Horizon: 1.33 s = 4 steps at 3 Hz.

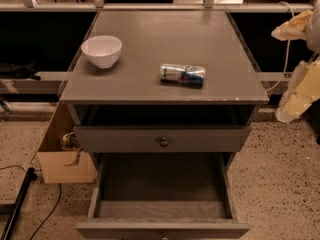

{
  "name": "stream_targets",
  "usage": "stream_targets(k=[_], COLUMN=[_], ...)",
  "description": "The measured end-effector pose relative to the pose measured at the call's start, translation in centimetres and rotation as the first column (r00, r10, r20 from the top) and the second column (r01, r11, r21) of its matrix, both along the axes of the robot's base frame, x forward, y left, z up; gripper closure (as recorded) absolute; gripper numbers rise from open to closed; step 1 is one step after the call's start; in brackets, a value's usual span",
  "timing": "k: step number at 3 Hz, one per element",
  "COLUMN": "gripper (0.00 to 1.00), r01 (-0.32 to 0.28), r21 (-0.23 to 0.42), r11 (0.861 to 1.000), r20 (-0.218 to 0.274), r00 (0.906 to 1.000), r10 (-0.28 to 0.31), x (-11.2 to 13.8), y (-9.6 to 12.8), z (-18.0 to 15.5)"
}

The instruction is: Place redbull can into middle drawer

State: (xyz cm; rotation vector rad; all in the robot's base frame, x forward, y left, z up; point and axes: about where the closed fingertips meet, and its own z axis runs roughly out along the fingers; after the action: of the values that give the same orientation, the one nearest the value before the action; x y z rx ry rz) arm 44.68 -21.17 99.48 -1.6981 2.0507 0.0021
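Can: a small slim silver-and-blue metal redbull can (182, 75) lies on its side on the flat top of the grey wooden cabinet (165, 31), right of centre and near the front edge.
Long axis: it runs left to right, nearly along the front edge. The silver end points left toward the round white bowl (101, 50) and the blue end points right. I cannot tell which end is the lid.
Bowl: upright at the left, well apart from the can.
Middle drawer: the wide shallow grey middle drawer (162, 184) stands pulled out below.
Upper drawer: the grey knobbed drawer (162, 140) above it is closed.
Gripper: the pale cream gripper (299, 95) hangs at the right edge, beside the cabinet and well apart from the can. It is fully open.
Floor: an open brown cardboard box (65, 159) sits left of the cabinet.
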Motion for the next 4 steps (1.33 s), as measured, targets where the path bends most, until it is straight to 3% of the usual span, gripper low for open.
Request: stream_targets(k=[1, 2, 3, 4], gripper=[0.0, 0.0, 0.0, 0.0], r01=[-0.173, -0.264, -0.32, -0.337], r21=[0.182, 0.257, 0.261, 0.185], r11=[0.968, 0.93, 0.911, 0.923], r20=[0.007, 0.025, 0.03, 0.012], r00=[0.9846, 0.9635, 0.9455, 0.94], r10=[0.175, 0.266, 0.324, 0.341], x=[2.4, 4.0, 6.2, 8.6], y=[3.6, 6.0, 9.1, 12.7], z=[0.2, 0.7, 0.6, -0.7])
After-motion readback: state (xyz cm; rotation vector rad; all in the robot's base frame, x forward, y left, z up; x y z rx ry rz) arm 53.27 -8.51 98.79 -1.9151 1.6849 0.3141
